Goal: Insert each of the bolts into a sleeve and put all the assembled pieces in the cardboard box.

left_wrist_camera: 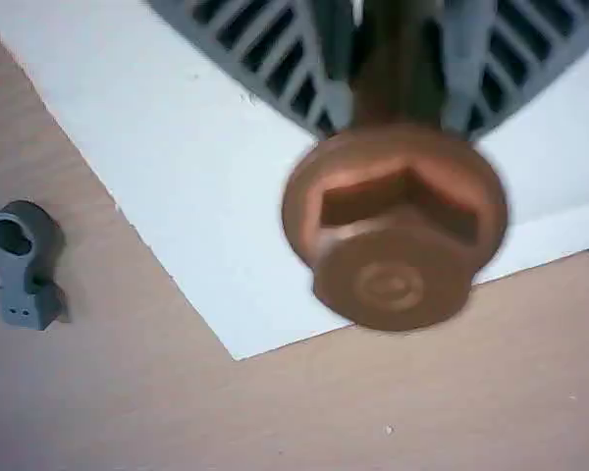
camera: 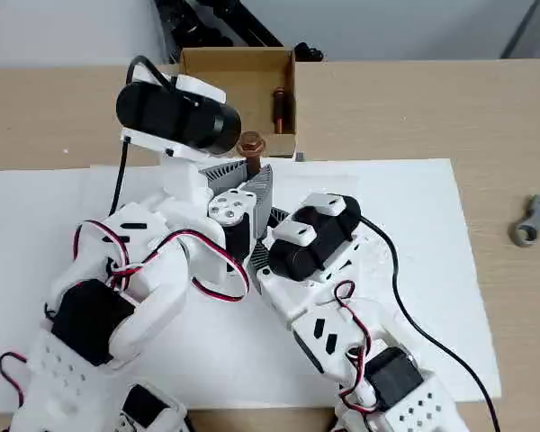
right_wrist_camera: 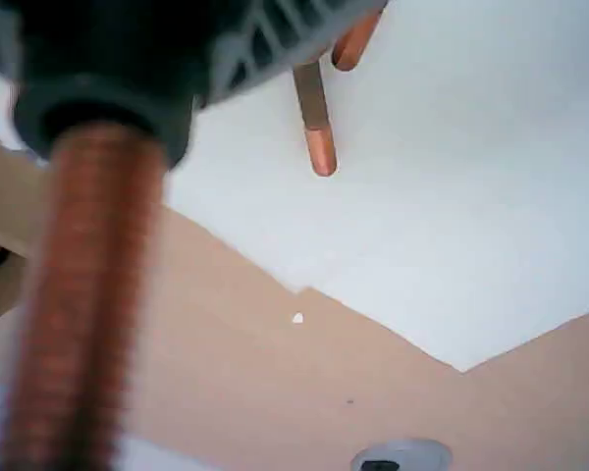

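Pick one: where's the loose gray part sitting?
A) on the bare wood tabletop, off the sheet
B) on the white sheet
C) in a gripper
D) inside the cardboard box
A: the gray part lies on the bare wooden table, to the right of the white sheet and well apart from the cardboard box.
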Tool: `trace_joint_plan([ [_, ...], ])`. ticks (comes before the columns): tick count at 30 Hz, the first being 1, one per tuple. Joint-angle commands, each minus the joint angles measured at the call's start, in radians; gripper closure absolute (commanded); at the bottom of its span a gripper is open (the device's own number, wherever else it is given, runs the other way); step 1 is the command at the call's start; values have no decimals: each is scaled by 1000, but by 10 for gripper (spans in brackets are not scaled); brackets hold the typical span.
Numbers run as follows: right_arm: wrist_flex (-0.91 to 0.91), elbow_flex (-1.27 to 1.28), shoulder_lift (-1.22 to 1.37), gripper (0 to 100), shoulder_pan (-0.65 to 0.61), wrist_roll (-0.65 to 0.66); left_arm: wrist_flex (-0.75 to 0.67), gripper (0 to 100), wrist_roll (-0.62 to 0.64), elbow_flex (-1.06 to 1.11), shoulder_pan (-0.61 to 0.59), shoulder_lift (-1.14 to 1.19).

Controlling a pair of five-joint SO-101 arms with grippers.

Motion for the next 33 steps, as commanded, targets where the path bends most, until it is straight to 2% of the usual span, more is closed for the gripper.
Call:
trace_joint_plan([
  [1,-21,-8,-21,995,-10,11,3,994,6,-45,0,2],
  [14,-21,-8,-22,995,-10,11,3,994,-3,8,-2,2],
  [21,-21,-8,-22,995,-10,11,-9,994,-11,27,-95,2],
  [33,-21,-8,-22,995,-10,11,-60,994,-11,45,-92,3],
])
